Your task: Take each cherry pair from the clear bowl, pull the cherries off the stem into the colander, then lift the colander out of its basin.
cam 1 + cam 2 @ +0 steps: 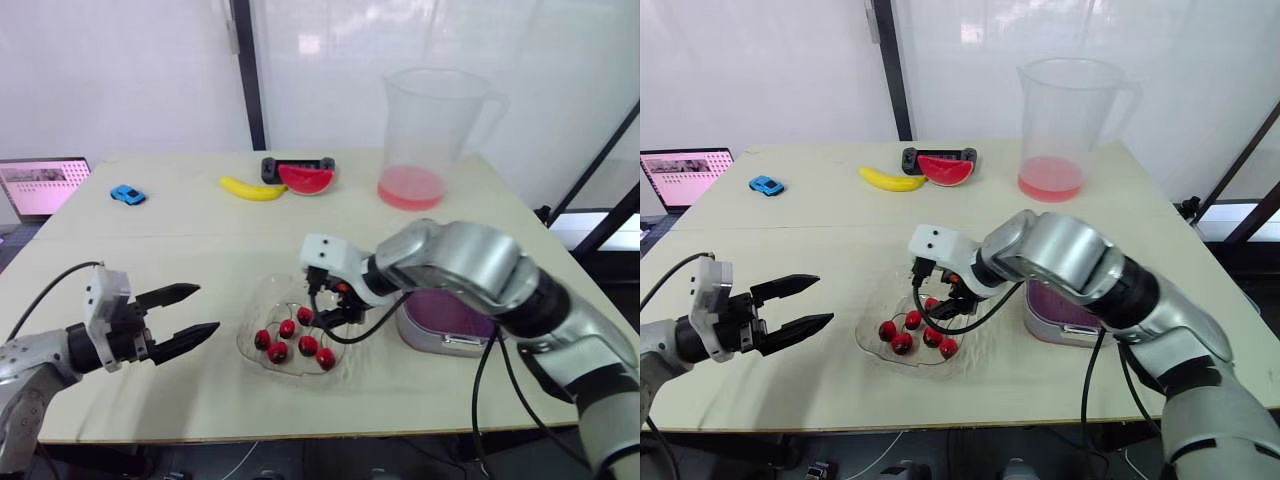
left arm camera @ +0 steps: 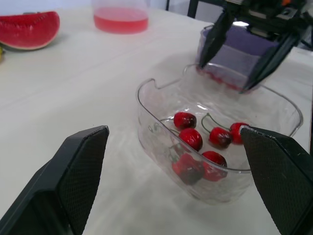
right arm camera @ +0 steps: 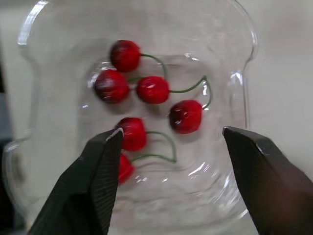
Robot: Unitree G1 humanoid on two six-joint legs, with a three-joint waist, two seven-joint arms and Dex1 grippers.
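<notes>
A clear bowl (image 1: 243, 345) near the table's front holds several red cherries (image 1: 287, 328) joined in pairs by green stems (image 3: 161, 156). My right gripper (image 1: 330, 306) hangs open just over the bowl's far right side, its fingers (image 3: 98, 186) straddling the cherries with nothing between them. My left gripper (image 1: 206, 309) is open to the left of the bowl, level with it and apart from it. The purple colander (image 1: 440, 312) sits in its grey basin (image 1: 445, 345) right of the bowl, mostly hidden behind my right arm.
At the back of the table stand a tall clear pitcher (image 1: 430, 140) with pink liquid, a watermelon slice (image 1: 305, 178), a black controller (image 1: 298, 163) and a banana (image 1: 252, 188). A blue toy car (image 1: 127, 195) and a laptop (image 1: 40, 185) lie far left.
</notes>
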